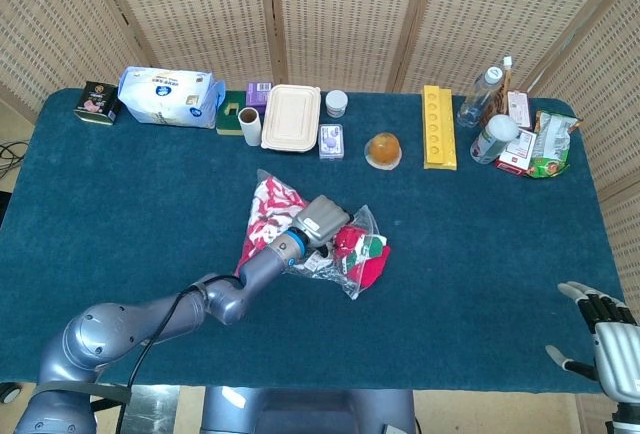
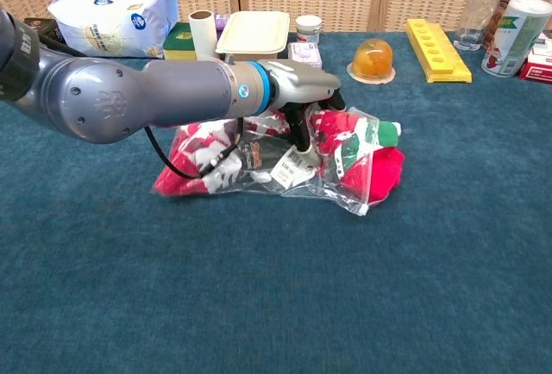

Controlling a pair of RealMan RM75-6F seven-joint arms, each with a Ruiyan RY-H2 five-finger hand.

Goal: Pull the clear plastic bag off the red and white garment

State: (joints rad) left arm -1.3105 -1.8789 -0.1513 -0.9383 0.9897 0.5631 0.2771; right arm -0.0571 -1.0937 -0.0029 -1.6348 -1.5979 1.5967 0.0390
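Red and white garment (image 1: pixel 268 216), sleeved in clear plastic bag (image 2: pixel 349 167): bench (image 1: pixel 140 194) centre. Left robot hand (image 1: pixel 322 220): fingers curled down, pinching bag film mid-bundle, likely for a pull. Right robot hand (image 1: pixel 598 326): 5 o'clock corner, spread, idle.

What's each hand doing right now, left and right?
Left hand: fingers closed on the clear plastic bag over the red and white garment.
Right hand: open, fingers spread, holding nothing, at the table's near edge.
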